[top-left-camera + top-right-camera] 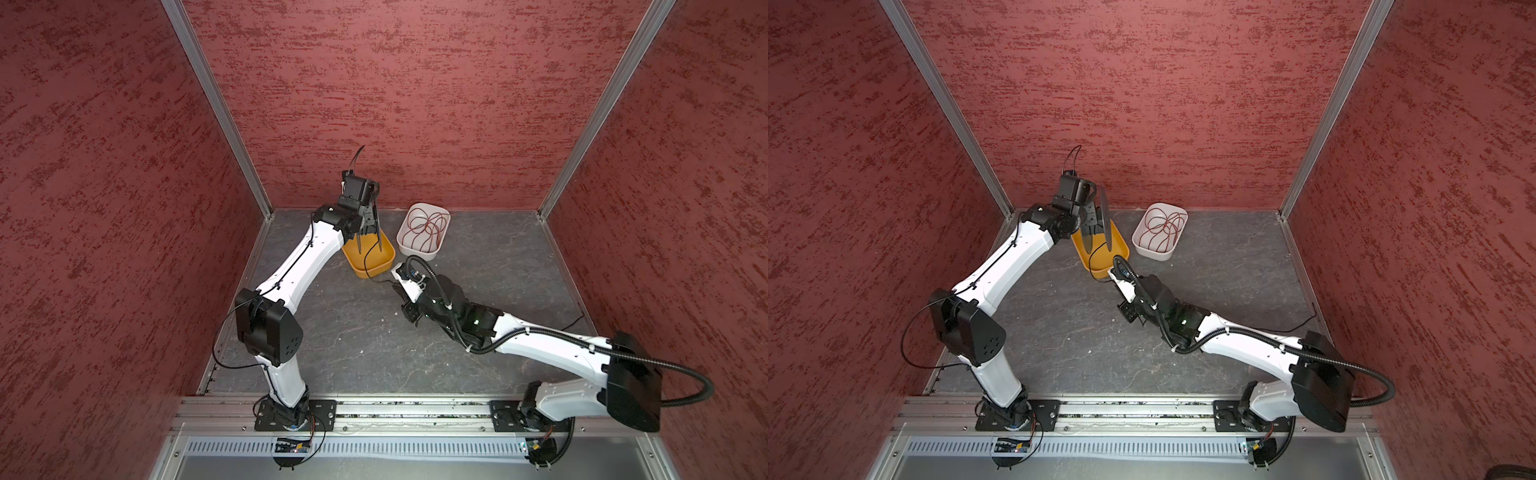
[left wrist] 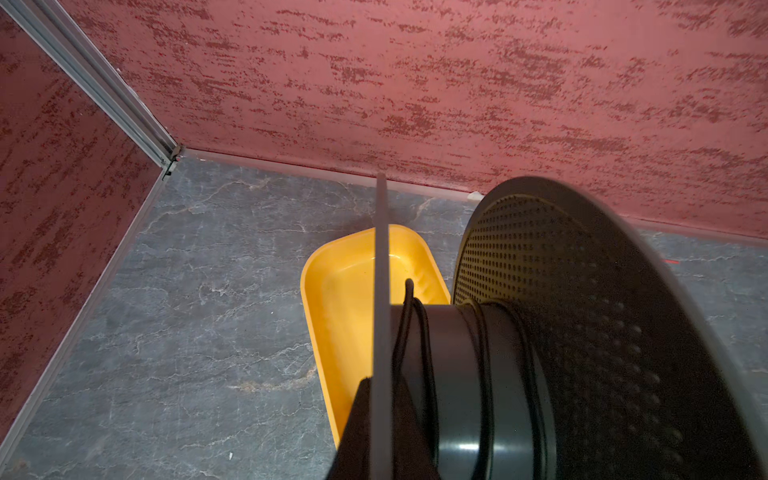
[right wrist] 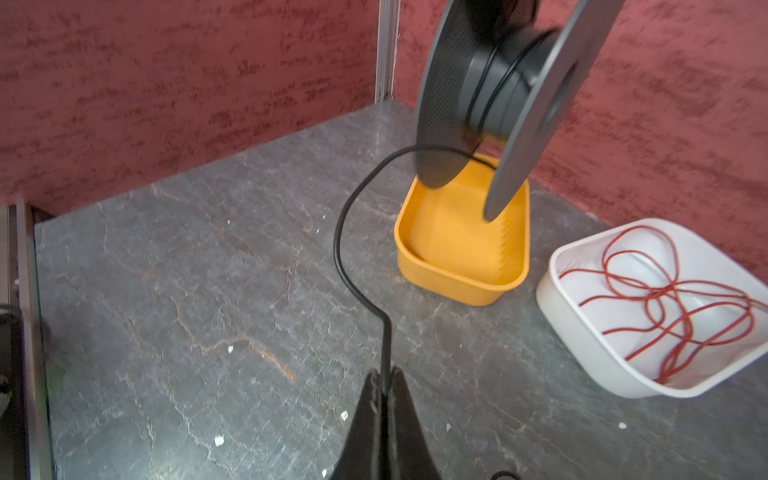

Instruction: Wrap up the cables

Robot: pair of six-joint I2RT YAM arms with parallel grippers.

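**Right gripper (image 3: pixel 384 390) pinching black wire (image 3: pixel 338 249), spool (image 3: pixel 498 104) barely wound**

Its fingers press together on the wire, which runs up to the spool's hub. Left gripper (image 2: pixel 380 399) clamps the spool's flange above the yellow tray (image 3: pixel 449 286). Only a few turns sit wound; more winding seems left. Red cable (image 3: pixel 665 291) lies in the white tray (image 3: pixel 582 332).

spool (image 2: pixel 457 374): dark grey plastic, glossy hub, matt perforated side
yellow tray (image 3: pixel 449 286): smooth plastic, slight sheen
white tray (image 3: pixel 582 332): smooth matt plastic
black wire (image 3: pixel 338 249): smooth, rubbery
red wire (image 3: pixel 660 293): smooth
floor (image 3: pixel 166 291): grey, stone-like, matt
wall (image 2: pixel 415 83): rough red texture
corner post (image 2: pixel 104 87): brushed metal
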